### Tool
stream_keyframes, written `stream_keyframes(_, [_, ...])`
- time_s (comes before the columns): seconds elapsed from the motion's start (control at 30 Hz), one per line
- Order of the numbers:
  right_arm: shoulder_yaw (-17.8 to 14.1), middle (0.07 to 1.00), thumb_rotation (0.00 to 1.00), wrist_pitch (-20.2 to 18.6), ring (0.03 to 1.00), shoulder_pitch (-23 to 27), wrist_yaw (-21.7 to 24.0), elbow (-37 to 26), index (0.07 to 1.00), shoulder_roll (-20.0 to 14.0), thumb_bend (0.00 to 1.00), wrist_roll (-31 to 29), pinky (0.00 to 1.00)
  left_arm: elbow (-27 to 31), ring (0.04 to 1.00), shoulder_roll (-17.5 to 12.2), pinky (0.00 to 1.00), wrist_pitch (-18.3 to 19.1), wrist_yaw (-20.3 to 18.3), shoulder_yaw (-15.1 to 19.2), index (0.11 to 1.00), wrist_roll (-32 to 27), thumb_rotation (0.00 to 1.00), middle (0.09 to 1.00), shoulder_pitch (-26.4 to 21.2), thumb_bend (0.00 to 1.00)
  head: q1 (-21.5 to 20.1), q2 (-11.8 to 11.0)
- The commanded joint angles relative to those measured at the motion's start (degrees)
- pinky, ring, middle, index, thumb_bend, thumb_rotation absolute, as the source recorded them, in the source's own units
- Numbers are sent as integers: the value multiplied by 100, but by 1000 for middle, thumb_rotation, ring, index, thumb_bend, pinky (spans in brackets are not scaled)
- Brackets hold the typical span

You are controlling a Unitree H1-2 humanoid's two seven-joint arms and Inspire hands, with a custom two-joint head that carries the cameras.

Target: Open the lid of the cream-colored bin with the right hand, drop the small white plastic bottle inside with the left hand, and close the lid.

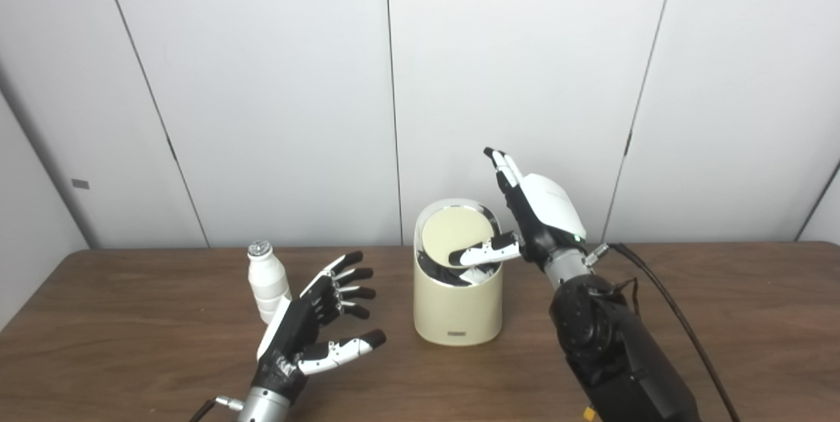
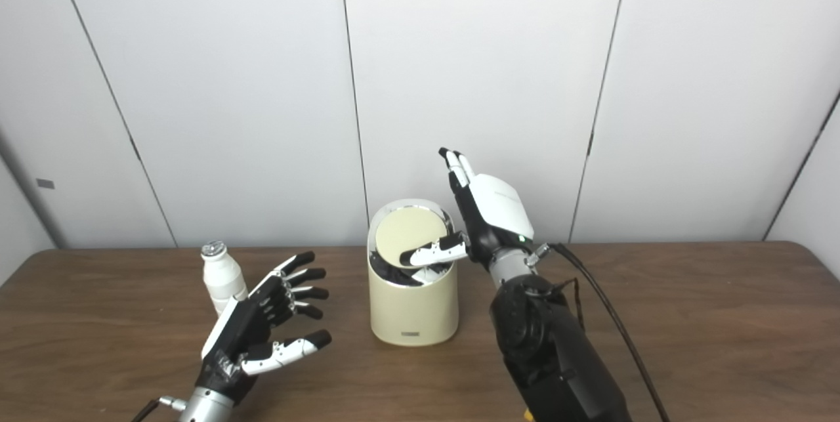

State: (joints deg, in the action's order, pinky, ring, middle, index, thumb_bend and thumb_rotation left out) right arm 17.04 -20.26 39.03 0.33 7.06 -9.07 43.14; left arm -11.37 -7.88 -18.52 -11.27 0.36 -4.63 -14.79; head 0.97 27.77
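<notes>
Your left robot hand (image 1: 315, 323) is open, empty, left of the bin (image 1: 457, 307). Bottle (image 1: 268, 281) stands on the bench (image 1: 131, 343), unpicked. Right robot hand (image 1: 525, 225) open, thumb tipping lid (image 1: 456, 232). Drop and close remain.

Dark brown wood-grain table (image 1: 755, 317) with rounded far corners. White panelled wall (image 1: 262, 81) behind it, thin dark vertical seams. Small grey tag (image 1: 80, 184) on the wall, far left.
</notes>
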Motion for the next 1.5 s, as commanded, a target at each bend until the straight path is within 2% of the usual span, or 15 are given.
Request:
stream_keyframes(0.0, [16, 999, 284, -44, 889, 268, -38, 8, 1000, -43, 945, 162, 709, 239, 709, 9, 596, -13, 40, -7, 892, 6, 120, 808, -129, 777, 5, 4])
stream_keyframes(0.3, [76, 983, 268, -91, 880, 320, -33, 230, 998, -73, 934, 234, 726, 338, 721, 9, 606, 35, 33, -57, 891, 2, 131, 808, -85, 771, 37, 67])
stream_keyframes(0.57, [305, 977, 232, -475, 857, 335, 407, 193, 979, -186, 938, 382, 686, 446, 718, -21, 602, 104, 42, -44, 895, 6, 143, 810, -49, 772, 48, 140])
stream_keyframes(0.7, [227, 977, 266, -479, 884, 281, 529, -85, 976, -199, 933, 182, 720, 424, 719, -42, 605, 67, 22, -30, 898, -23, 136, 812, -50, 768, 42, 155])
stream_keyframes(0.87, [-244, 937, 290, 32, 853, 112, 182, -614, 950, -81, 916, -435, 646, 497, 717, -40, 608, 148, 53, -18, 893, -2, 130, 809, -36, 765, 48, 193])
stream_keyframes(0.97, [-592, 907, 300, 154, 836, -78, 97, -1075, 925, 52, 898, -855, 679, 510, 717, -42, 609, 163, 40, -16, 891, -25, 129, 805, -35, 764, 41, 198])
stream_keyframes(1.07, [-952, 907, 276, 357, 863, -344, -43, -1374, 903, 158, 849, -1309, 720, 500, 716, -51, 608, 165, 37, -23, 892, -1, 137, 807, -29, 769, 32, 184])
stream_keyframes(1.2, [-1179, 883, 258, 478, 826, -659, -160, -1552, 890, 186, 823, -1537, 621, 502, 723, -68, 615, 159, 10, -39, 897, 4, 133, 815, -14, 758, 12, 181])
stream_keyframes(1.3, [-1341, 855, 262, 707, 808, -1078, -282, -1618, 882, 167, 807, -1757, 607, 512, 726, -79, 613, 185, -17, -45, 896, -23, 127, 817, -6, 757, 18, 180])
stream_keyframes(1.47, [-1542, 847, 244, 1296, 810, -1743, -504, -1450, 883, 162, 774, -2129, 706, 516, 724, -92, 619, 194, -19, -42, 895, -25, 126, 815, 9, 764, 3, 154])
